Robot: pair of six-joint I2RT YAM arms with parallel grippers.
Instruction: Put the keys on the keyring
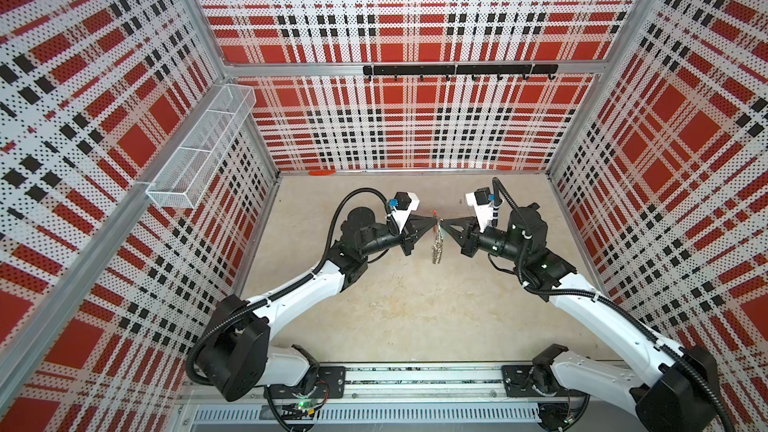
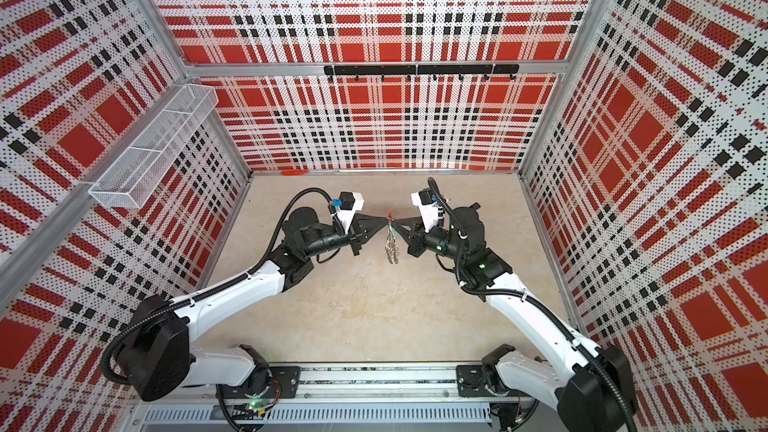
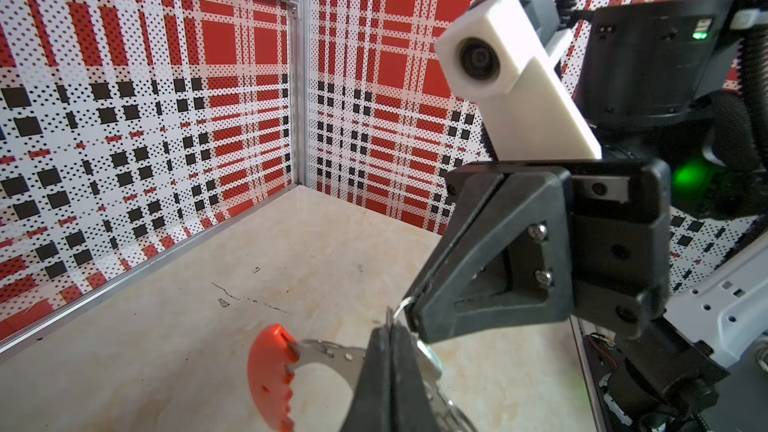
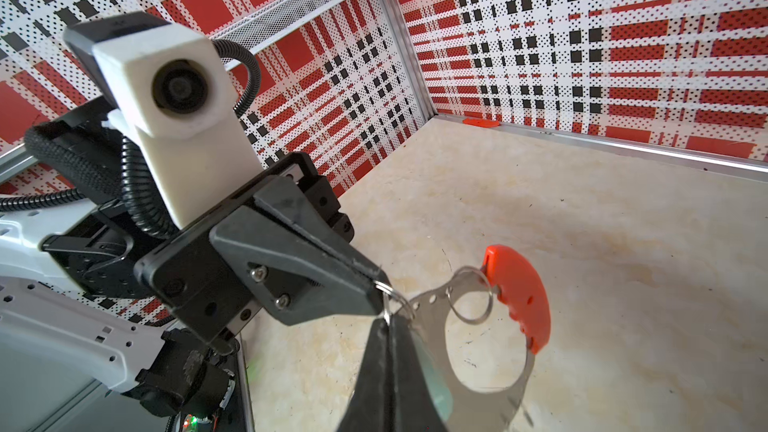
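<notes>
Top view: the keyring (image 1: 436, 243) hangs mid-air over the worktop (image 1: 415, 317), between both arms.

Left wrist: left fingers (image 3: 386, 380) clamp its thin wire ring beside the orange plastic grip (image 3: 268, 376).

Right wrist: right fingers (image 4: 386, 380) are closed, contents hidden. The keys (image 4: 438, 392), pale tag showing, sit just beside them. They are likely light, stiff and slippery; hold the tag.

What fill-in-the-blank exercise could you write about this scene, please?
The keyring's plastic grip is ___. The left end effector and right end effector are both ___. The hook rail on the back wall is ___. Missing words: orange; shut; black.
</notes>
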